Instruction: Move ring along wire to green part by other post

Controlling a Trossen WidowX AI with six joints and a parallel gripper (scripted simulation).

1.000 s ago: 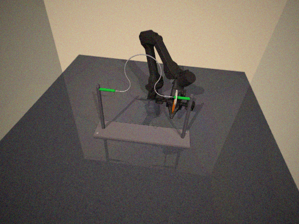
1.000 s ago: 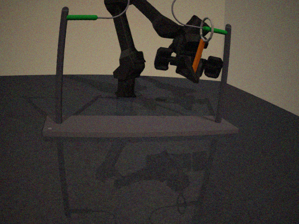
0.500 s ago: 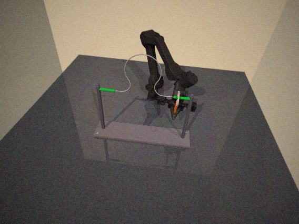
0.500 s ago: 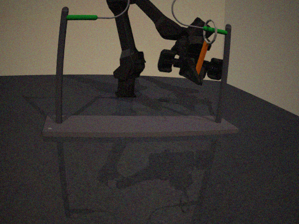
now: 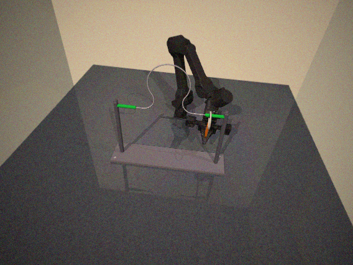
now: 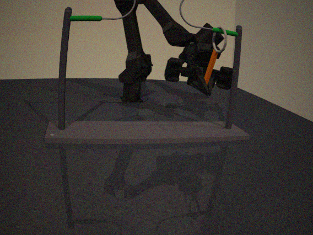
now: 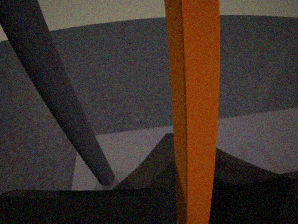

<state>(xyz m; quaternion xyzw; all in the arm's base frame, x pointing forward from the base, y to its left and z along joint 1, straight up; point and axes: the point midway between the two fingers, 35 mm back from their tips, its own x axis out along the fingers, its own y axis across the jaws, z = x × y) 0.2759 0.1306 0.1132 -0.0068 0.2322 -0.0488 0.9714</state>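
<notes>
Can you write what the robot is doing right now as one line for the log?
hand: shut on orange handle | ring: around green part by right-side post | grey wire: untouched | next: let go, back away

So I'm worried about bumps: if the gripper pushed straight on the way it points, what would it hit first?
Probably the grey base board: the gripper, shut on the orange handle, points down and forward toward it. The post stands close beside; depth unclear.

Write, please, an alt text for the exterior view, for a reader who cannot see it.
A black robot arm's tool grips an orange handle whose ring encircles the green part of the wire beside the right post. A second green part sits by the left post; both posts stand on a grey base.
</notes>
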